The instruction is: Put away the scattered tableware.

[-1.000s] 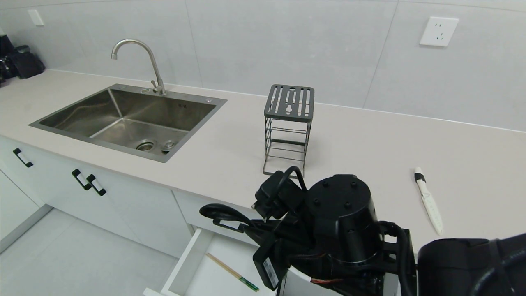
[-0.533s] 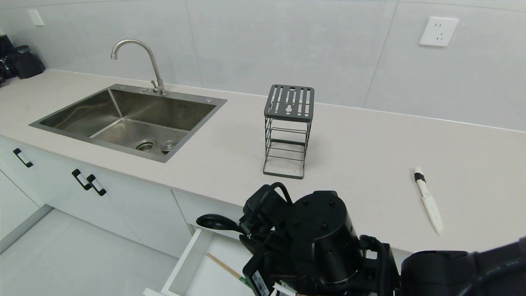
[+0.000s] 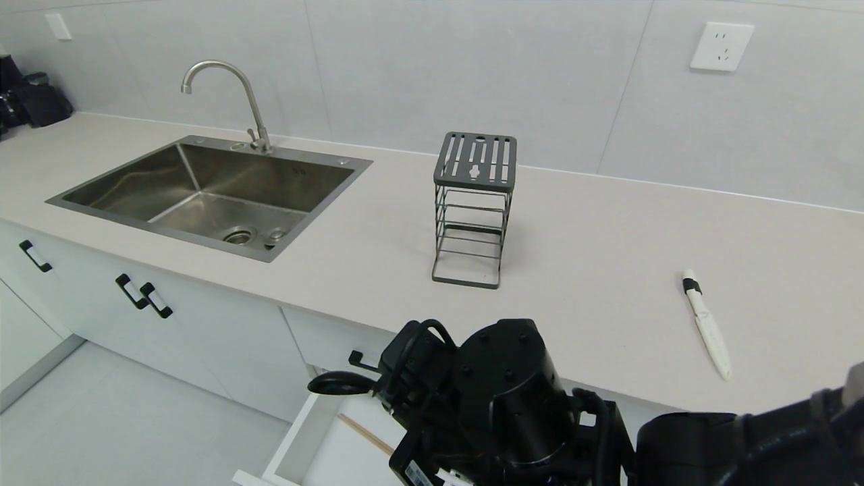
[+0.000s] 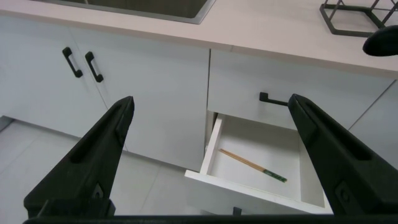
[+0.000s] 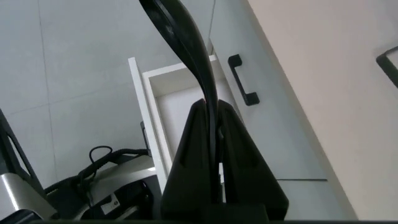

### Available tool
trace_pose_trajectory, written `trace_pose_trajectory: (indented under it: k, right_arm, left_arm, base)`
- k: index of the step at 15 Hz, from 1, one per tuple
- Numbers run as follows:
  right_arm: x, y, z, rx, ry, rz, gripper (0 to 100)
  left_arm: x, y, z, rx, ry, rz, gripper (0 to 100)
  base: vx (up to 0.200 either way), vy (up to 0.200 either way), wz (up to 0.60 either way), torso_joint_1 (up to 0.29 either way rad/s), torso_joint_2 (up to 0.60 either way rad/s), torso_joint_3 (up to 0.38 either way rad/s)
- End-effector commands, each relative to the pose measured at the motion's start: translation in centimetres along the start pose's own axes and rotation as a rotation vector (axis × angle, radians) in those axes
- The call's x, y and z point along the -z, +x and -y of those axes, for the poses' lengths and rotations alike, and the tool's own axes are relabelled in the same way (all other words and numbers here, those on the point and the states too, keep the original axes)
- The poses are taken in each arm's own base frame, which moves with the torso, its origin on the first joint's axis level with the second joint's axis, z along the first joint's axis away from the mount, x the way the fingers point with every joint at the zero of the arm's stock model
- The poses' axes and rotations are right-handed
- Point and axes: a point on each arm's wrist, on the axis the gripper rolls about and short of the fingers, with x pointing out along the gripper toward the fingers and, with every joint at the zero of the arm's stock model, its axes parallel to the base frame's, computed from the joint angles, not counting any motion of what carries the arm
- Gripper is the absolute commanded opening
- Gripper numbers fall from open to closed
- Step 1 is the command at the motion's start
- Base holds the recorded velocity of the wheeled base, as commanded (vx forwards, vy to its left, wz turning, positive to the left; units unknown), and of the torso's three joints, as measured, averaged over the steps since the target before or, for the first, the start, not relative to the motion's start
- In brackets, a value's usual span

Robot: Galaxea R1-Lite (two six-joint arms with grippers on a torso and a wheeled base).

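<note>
At the lower left of centre, the right hand (image 5: 213,109) is carrying a black spoon (image 3: 335,384) down and leftward. Over the last second its bowl has been sinking from the counter (image 3: 594,256) edge toward the open drawer (image 3: 291,442), where chopsticks (image 4: 252,165) are lying. The hand is clenched on the handle, so I'd say the drop is coming soon. The left hand (image 4: 211,102) is spread wide and empty, facing the drawer. Further right, a rack (image 3: 472,209) is standing mid-counter, and a knife (image 3: 705,324) is lying at the right, not yet put away. The arm is blocking most of the drawer's inside, and the bottom edge is cutting the drawer off.
</note>
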Motion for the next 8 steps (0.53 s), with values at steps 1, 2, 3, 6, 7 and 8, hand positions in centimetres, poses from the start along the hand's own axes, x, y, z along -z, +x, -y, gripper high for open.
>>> trace_pose_trajectory:
  k: [1, 2, 3, 6, 7, 8]
  right_arm:
    - [-0.3, 0.6, -0.1, -0.002, 0.004, 0.007, 0]
    - [-0.5, 0.8, -0.1, -0.003, 0.01, 0.013, 0]
    - [-0.7, 1.0, -0.2, -0.018, 0.006, 0.018, 0]
    - [-0.9, 1.6, -0.4, -0.051, 0.0, 0.027, 0]
    - [-0.9, 1.7, -0.5, -0.053, 0.001, 0.027, 0]
    - [-1.1, 1.8, -0.5, -0.054, 0.0, 0.031, 0]
  left_arm:
    - [0.0, 0.0, 0.0, 0.0, 0.0, -0.002, 100]
    - [0.0, 0.0, 0.0, 0.0, 0.0, -0.002, 100]
    - [0.0, 0.0, 0.0, 0.0, 0.0, -0.002, 100]
    - [0.0, 0.0, 0.0, 0.0, 0.001, -0.002, 100]
    - [0.0, 0.0, 0.0, 0.0, 0.0, -0.002, 100]
    - [0.0, 0.0, 0.0, 0.0, 0.0, -0.002, 100]
  base:
    - [0.0, 0.0, 0.0, -0.242, 0.47, 0.232]
    - [0.0, 0.0, 0.0, -0.251, 0.51, 0.237]
    - [0.0, 0.0, 0.0, -0.173, 0.36, 0.173]
    - [0.0, 0.0, 0.0, -0.183, 0.35, 0.172]
    - [0.0, 0.0, 0.0, -0.237, 0.48, 0.227]
    - [0.0, 0.0, 0.0, -0.251, 0.49, 0.242]
